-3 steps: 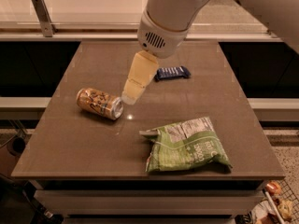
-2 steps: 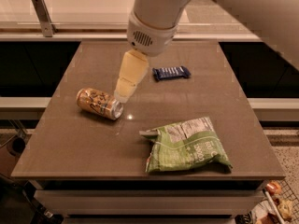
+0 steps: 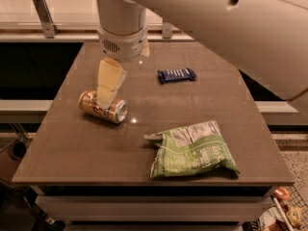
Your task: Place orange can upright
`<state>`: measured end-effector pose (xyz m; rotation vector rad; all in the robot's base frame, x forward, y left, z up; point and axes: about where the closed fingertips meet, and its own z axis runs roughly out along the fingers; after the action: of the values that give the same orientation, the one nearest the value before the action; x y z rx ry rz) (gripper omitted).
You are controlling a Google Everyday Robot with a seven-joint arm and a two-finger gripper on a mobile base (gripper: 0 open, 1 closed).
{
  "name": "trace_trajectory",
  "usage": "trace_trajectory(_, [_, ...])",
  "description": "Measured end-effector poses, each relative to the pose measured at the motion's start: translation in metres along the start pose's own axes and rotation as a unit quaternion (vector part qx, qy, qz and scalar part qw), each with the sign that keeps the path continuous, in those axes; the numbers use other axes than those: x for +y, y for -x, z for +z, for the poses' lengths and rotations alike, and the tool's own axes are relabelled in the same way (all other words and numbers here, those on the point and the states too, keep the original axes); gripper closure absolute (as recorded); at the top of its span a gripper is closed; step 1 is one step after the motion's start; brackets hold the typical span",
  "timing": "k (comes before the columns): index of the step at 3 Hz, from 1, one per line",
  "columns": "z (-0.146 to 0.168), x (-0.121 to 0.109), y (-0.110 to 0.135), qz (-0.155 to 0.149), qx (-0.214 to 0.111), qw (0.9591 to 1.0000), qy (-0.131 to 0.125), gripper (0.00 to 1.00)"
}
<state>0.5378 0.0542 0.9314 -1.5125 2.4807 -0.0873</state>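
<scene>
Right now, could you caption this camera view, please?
Claw above the orange can lying sideways on the table.

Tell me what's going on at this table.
The robot's arm has its hand above the orange can, which lies on its side on the left part of the table, not yet upright. The hand does not have hold of it. A green chip bag lies near the front right and a blue wrapped bar toward the back, both apart from the can.
</scene>
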Motion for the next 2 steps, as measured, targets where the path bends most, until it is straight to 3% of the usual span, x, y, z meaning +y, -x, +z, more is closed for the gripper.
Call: trace_trajectory(2, [0.017, 0.016, 0.026, -0.004, 0.004, 1.0, 0.005, 0.0])
